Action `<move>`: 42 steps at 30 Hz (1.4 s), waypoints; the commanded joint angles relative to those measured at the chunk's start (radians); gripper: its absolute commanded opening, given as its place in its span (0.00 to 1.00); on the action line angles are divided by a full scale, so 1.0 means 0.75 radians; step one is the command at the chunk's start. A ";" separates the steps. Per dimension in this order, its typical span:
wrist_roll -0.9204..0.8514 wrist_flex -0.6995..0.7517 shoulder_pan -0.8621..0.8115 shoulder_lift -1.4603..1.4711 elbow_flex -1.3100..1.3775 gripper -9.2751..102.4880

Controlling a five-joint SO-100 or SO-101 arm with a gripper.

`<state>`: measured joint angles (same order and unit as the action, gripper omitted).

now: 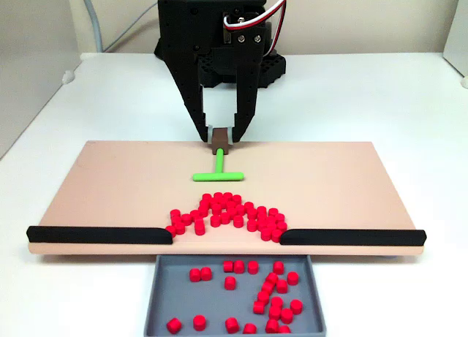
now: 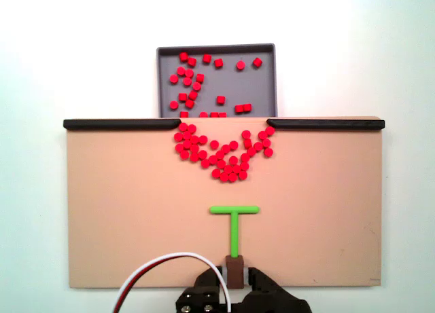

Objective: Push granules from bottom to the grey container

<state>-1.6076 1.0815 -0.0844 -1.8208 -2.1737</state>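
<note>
Black two-finger gripper (image 1: 219,138) I operate pinches brown block of green T-shaped pusher (image 2: 234,221); red cylindrical granules (image 2: 224,153) at 12 o'clock, shallow grey rectangular container (image 2: 265,89) beyond.

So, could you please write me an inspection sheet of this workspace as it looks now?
Surface: white table carrying a beige board, with two black strips along the board's tray-side edge and a gap between them.
Job's things: granules heaped on the board at the gap; more lie scattered in the grey tray past that edge.
Tool: green T-shaped pusher, its bar apart from the heap.
Clutter: nothing seen.
End effector: shut on the pusher's brown handle.
Cables: red, white and black wires at the arm.
Surroundings: pale wall, and a grey cable behind the table.
</note>
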 commanded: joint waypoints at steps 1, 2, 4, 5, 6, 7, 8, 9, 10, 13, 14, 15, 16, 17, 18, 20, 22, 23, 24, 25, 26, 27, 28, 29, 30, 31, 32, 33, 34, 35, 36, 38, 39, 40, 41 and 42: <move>-0.010 -0.016 -0.004 0.025 0.020 0.08; -0.010 -0.025 -0.006 0.031 0.025 0.08; -0.010 -0.045 -0.004 0.041 0.025 0.08; -0.014 -0.049 -0.004 0.047 0.025 0.08; -0.018 -0.051 -0.004 0.053 0.027 0.08; -0.018 -0.051 -0.004 0.059 0.033 0.08; -0.018 -0.051 -0.002 0.070 0.041 0.08; -0.018 -0.051 0.000 0.080 0.049 0.08; -0.018 -0.051 0.000 0.096 0.059 0.08; -0.012 -0.051 0.008 0.139 0.090 0.08; -0.010 -0.051 0.010 0.155 0.100 0.08; -0.006 -0.051 0.014 0.168 0.115 0.08; -0.006 -0.051 0.014 0.182 0.127 0.08; -0.004 -0.051 0.014 0.194 0.141 0.08; -0.004 -0.051 0.014 0.207 0.153 0.08; -0.006 -0.051 0.016 0.229 0.174 0.08; -0.008 -0.051 0.018 0.252 0.198 0.08; -0.010 -0.051 0.018 0.266 0.211 0.08; -0.012 -0.051 0.020 0.278 0.225 0.08; -0.012 -0.051 0.022 0.292 0.239 0.08; -0.012 -0.051 0.025 0.303 0.254 0.08; -0.012 -0.051 0.027 0.317 0.266 0.08; -0.010 -0.051 0.029 0.329 0.278 0.08; -0.010 -0.051 0.033 0.340 0.290 0.08; -0.010 -0.051 0.035 0.348 0.299 0.08; -0.010 -0.051 0.037 0.356 0.309 0.08; -0.010 -0.051 0.037 0.362 0.315 0.08; -0.010 -0.051 0.037 0.368 0.323 0.08; -0.010 -0.051 0.037 0.374 0.331 0.08; -0.012 -0.051 0.037 0.382 0.340 0.08; -0.016 -0.051 0.037 0.389 0.346 0.08; -0.020 -0.051 0.033 0.399 0.360 0.08; -0.022 -0.051 0.031 0.405 0.366 0.08; -0.025 -0.051 0.031 0.409 0.372 0.08; -0.027 -0.051 0.029 0.417 0.380 0.08; -0.027 -0.051 0.029 0.425 0.391 0.08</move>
<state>-1.6183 1.0477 -0.0629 -1.5294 -1.8914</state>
